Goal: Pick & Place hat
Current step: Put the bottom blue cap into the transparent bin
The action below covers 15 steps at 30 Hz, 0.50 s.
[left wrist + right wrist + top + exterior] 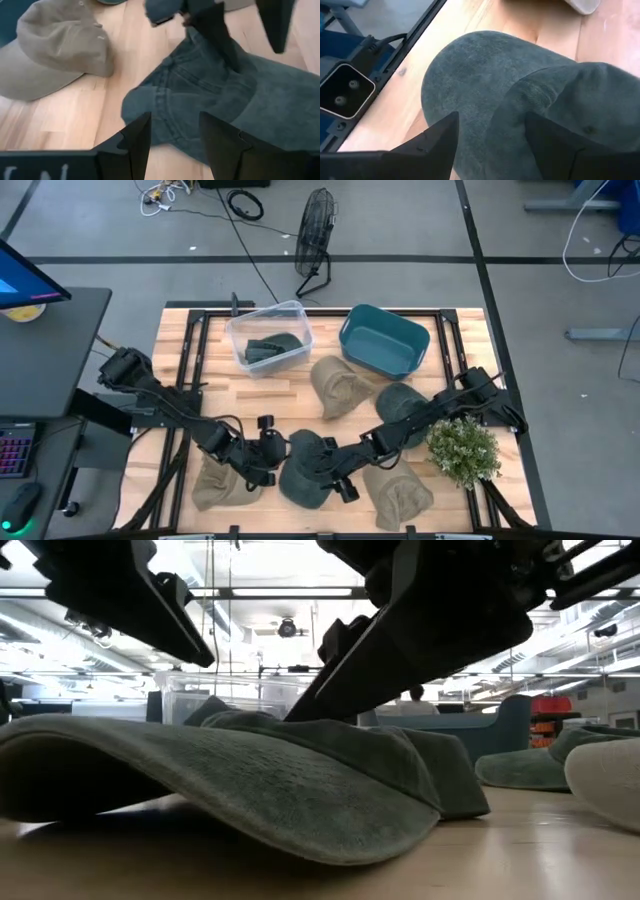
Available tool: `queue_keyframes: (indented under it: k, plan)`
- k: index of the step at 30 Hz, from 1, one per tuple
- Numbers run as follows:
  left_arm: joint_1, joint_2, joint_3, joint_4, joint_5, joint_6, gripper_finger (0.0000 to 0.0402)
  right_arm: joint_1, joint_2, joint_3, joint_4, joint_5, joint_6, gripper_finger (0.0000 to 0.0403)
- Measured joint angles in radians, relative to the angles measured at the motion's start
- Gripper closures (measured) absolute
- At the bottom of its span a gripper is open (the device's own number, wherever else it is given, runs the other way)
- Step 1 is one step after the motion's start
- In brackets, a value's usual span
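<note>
Both pairs of dark fingers are spread, pinching nothing. The left gripper (272, 460) sits at nine o'clock of the dark green hat (305, 470), the right gripper (343, 477) at three o'clock, over its crown. The hat is soft, brushed, suede-like cloth with a curved brim, lying near the six o'clock edge of the pale wooden table (290, 395).

Honestly there's almost nothing readable in any of these views. The closest thing is some pale marks on the dark body of the left arm's wrist (45, 172), cut off at the picture's edge, but I can only make an N out of them. The hats, the bins and the bench (180, 350) carry no labels or brand tags that I can see.
</note>
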Motion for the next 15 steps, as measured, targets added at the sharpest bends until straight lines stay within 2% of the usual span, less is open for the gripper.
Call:
queue_keyframes:
  k: [8,15]
  plan:
    - [-0.01,0.0,0.0,0.015,0.0,0.007,0.0231,0.002,-0.036,0.0,-0.012,0.04,-0.051,0.019]
    - [-0.009,0.0,0.0,0.039,0.014,0.006,0.0232,-0.022,0.002,0.001,-0.099,0.046,-0.023,0.0191]
